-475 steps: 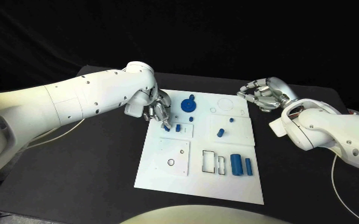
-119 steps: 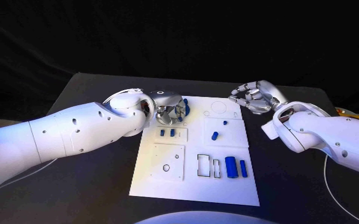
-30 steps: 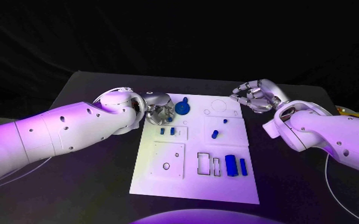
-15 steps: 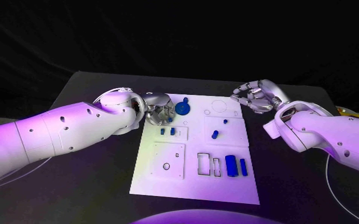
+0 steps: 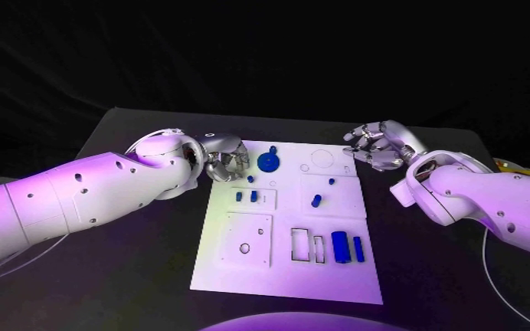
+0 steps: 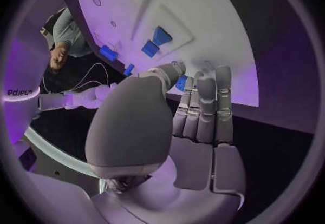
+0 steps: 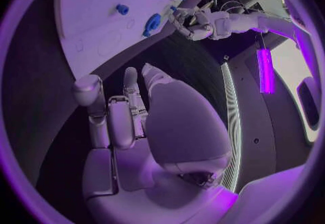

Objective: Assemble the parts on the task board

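- While lying flat mid-table, task board [image 5: 289, 270] white, rectangular, marked with outlined recesses; blue parts on it.
- Round blue disc [image 5: 267, 162] near far-left corner; two small parts [image 5: 245, 195] below; two long bars [image 5: 348, 247] lower right.
- Black table [image 5: 132, 270], dark room behind.
- Left hand [image 5: 224, 161] curled at board's edge, holding nothing.
- Right hand [image 5: 379, 145] curled, holding nothing, off far-right corner.

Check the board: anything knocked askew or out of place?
Nothing stands out. The board lies flat on the table, the blue parts sit on it in neat groups, and neither hand holds one.
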### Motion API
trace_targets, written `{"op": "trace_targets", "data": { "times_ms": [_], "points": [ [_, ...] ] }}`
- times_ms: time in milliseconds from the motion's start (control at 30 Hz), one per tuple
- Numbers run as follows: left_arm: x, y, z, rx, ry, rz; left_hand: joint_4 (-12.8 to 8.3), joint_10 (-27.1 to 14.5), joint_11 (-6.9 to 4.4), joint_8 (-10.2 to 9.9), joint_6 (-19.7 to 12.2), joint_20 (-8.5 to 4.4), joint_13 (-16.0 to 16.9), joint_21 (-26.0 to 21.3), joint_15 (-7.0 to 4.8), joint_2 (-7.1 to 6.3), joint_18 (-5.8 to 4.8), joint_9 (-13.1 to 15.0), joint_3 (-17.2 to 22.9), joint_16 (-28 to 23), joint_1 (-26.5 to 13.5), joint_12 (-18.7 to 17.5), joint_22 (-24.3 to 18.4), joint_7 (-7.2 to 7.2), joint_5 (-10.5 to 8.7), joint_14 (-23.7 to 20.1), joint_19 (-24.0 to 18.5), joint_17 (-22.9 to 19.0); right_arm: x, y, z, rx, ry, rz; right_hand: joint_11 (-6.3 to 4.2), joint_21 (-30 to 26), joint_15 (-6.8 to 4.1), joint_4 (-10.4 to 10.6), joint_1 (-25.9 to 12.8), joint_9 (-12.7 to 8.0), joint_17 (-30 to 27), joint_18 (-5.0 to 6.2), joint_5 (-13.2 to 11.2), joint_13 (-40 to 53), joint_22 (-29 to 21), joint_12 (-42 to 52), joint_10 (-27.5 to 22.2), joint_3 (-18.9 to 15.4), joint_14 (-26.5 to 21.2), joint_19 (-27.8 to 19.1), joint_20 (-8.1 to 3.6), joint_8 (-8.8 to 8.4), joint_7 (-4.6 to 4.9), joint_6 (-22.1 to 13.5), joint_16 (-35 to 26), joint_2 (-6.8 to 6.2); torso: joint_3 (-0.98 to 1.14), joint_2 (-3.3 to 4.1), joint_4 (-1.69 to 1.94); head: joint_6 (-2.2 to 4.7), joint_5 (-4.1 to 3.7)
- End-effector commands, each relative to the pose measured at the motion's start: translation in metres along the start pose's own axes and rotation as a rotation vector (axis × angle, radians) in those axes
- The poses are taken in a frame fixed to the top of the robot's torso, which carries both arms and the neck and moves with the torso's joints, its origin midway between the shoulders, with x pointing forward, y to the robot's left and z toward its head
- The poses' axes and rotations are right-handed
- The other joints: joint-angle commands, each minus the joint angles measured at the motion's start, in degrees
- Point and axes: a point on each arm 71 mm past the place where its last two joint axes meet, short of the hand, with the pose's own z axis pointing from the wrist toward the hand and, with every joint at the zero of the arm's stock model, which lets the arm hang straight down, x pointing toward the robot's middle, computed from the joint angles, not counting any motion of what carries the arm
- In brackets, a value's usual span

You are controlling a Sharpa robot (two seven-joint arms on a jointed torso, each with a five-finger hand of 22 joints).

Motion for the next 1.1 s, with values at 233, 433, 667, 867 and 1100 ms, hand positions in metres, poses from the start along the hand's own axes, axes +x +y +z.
{"op": "trace_targets", "data": {
  "times_ms": [233,433,667,867,1100],
  "points": [
    [-0.02,0.023,-0.017,-0.027,-0.184,-0.381,1.07,-0.07,-0.09,0.8,1.44,-0.07,-0.55,-4.99,-0.11,-0.09,0.87,-0.87,0.7,-8.5,0.52,0.44,-3.47,0.03,-0.46,-1.96,-0.72,-5.0,0.015,0.0,-0.003,-0.06,0.239,-0.284,0.43,1.99,0.64,-3.67,-1.13,-1.63,1.23,0.59,-1.99,-16.17,2.52,-17.88,4.57,12.46,0.97,1.76,0.35,-1.18,0.61,6.17,0.75,-5.01,0.06,-0.04,0.02,0.84,-1.75],
    [-0.03,0.033,-0.03,-0.003,-0.32,-0.768,1.13,5.41,-1.4,1.92,2.91,-0.65,1.1,-7.86,-0.97,0.67,0.78,-0.97,-0.38,-12.4,0.06,4.71,-5.53,-0.71,-0.42,-1.76,-0.49,-6.26,0.024,0.007,-0.008,-0.105,0.294,-0.495,0.7,4.31,0.76,-4.58,-3.16,-1.84,2.64,0.08,-2.17,-18.81,4.39,-20.39,4.69,13.49,1.64,3.23,0.46,-1.45,0.57,6.91,1.53,-6.16,-0.03,0.0,-0.05,0.82,-3.09],
    [-0.032,0.035,-0.04,0.041,-0.385,-1.084,1.62,1.81,-0.53,3.53,2.58,0.48,0.98,-13.09,0.11,1.21,0.67,-0.49,-2.84,-17.81,-1.53,4.8,-8.76,-0.38,-0.36,-4.92,-2.21,-7.91,0.035,0.018,-0.01,-0.139,0.311,-0.655,0.74,5.85,0.82,-4.85,-4.29,-1.95,3.36,-0.25,-2.43,-19.84,5.58,-21.17,5.01,13.51,1.88,4.13,0.54,-1.63,0.51,7.14,1.9,-6.77,-0.05,0.07,0.04,0.79,-4.51],
    [-0.033,0.029,-0.044,0.088,-0.385,-1.182,2.11,3.41,-0.92,4.92,2.6,1.04,0.81,-18.6,0.21,1.88,0.7,-0.08,-4.03,-24.69,-1.69,5.15,-12.54,-0.84,-0.28,-5.4,-1.86,-9.99,0.04,0.026,-0.007,-0.16,0.278,-0.723,0.93,7.24,0.93,-5.53,-4.35,-2.13,3.34,-0.54,-2.23,-20.83,6.63,-21.99,5.03,14.16,1.9,4.96,0.6,-1.99,0.8,7.13,1.95,-6.81,-0.08,0.06,0.08,0.63,-4.78],
    [-0.033,0.028,-0.046,0.101,-0.388,-1.218,2.47,4.27,-0.74,5.59,2.58,1.7,0.07,-23.37,0.74,1.91,0.67,0.07,-4.41,-31.48,-1.44,3.7,-15.86,-0.74,-0.3,-5.19,-1.23,-11.37,0.047,0.037,-0.003,-0.196,0.236,-0.754,0.98,8.8,1.01,-5.95,-4.51,-2.24,4.33,-0.87,-1.92,-21.5,7.81,-22.32,5.57,14.89,2.17,5.82,0.69,-2.17,0.88,7.34,2.46,-6.5,-0.05,0.07,0.09,0.64,-4.36]
  ]
}}
